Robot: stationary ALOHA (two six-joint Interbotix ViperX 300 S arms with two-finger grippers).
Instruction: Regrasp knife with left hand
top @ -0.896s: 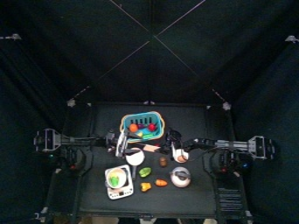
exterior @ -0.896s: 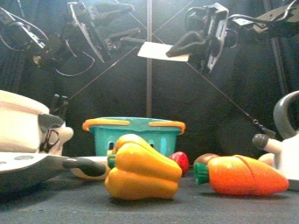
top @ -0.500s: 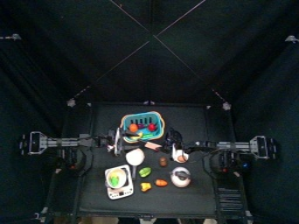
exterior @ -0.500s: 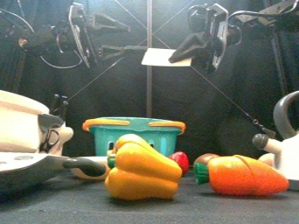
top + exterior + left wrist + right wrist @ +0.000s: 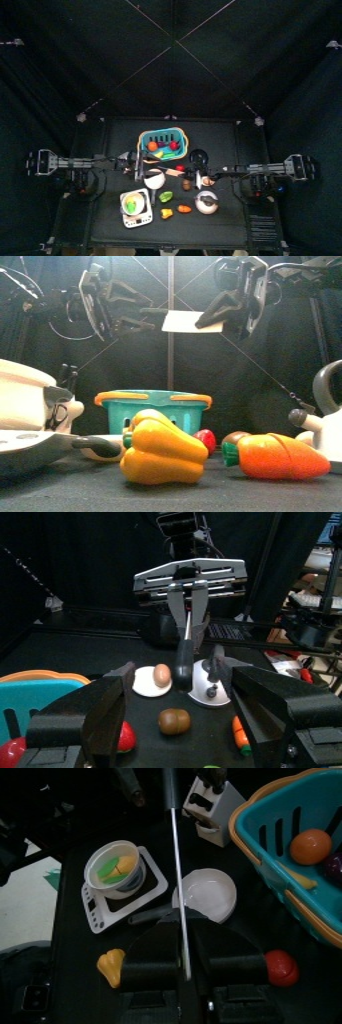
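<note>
The knife point(image 5: 181, 321) hangs high above the table, its dark handle pointing left, with my right gripper point(image 5: 225, 308) shut on its pale blade. In the right wrist view the knife point(image 5: 178, 878) shows edge-on as a thin line rising from between the jaws of the right gripper point(image 5: 190, 968). My left gripper point(image 5: 136, 308) stands open just left of the handle's end, not touching it. The left wrist view looks between the wide-open jaws of the left gripper point(image 5: 185, 677) straight at the knife point(image 5: 189, 612), held upright by the right gripper across from it.
Below stand a teal basket point(image 5: 154, 406) with produce, a yellow pepper point(image 5: 163, 451), a carrot point(image 5: 274, 456), a white kettle point(image 5: 327, 406) and a pan point(image 5: 27, 446). A white bowl point(image 5: 205, 893) and a scale with a bowl point(image 5: 120, 870) lie under the knife.
My left gripper has moved down. The right gripper has shifted a little, and the knife hangs slightly lower and more level.
</note>
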